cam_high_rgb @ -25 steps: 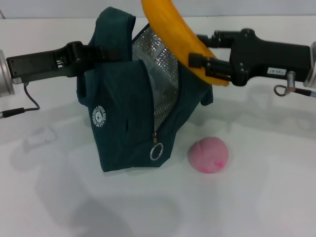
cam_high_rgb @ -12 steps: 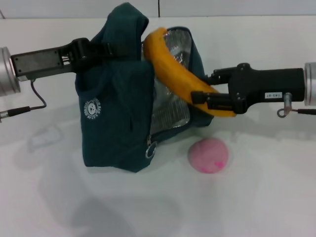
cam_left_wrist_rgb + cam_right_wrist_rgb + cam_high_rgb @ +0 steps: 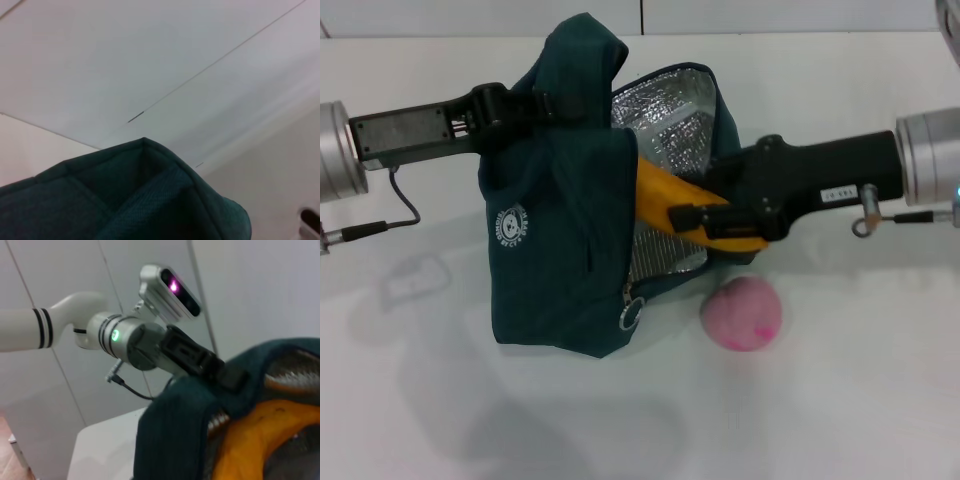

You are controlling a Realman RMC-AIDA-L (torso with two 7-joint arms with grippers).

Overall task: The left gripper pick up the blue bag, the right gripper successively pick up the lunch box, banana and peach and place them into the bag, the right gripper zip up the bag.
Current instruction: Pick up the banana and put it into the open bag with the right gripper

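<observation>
The blue bag (image 3: 560, 250) stands on the white table with its foil-lined mouth open toward the right. My left gripper (image 3: 542, 105) is shut on the bag's top fabric and holds it up; the left wrist view shows bag fabric (image 3: 140, 200) only at the bottom. My right gripper (image 3: 708, 208) is shut on the banana (image 3: 660, 195), whose far end lies inside the bag's mouth. The banana (image 3: 255, 435) and the bag (image 3: 175, 430) also show in the right wrist view, with the left gripper (image 3: 200, 360) behind them. The peach (image 3: 741, 313) lies on the table just right of the bag. The lunch box is out of view.
The white table (image 3: 840, 400) stretches in front of and to the right of the peach. A thin black cable (image 3: 380, 225) hangs from the left wrist at the far left. The table's far edge meets a wall behind the bag.
My right gripper has come down and to the left, bringing the banana from above the bag into its open mouth. The bag has shifted slightly in the left gripper's hold.
</observation>
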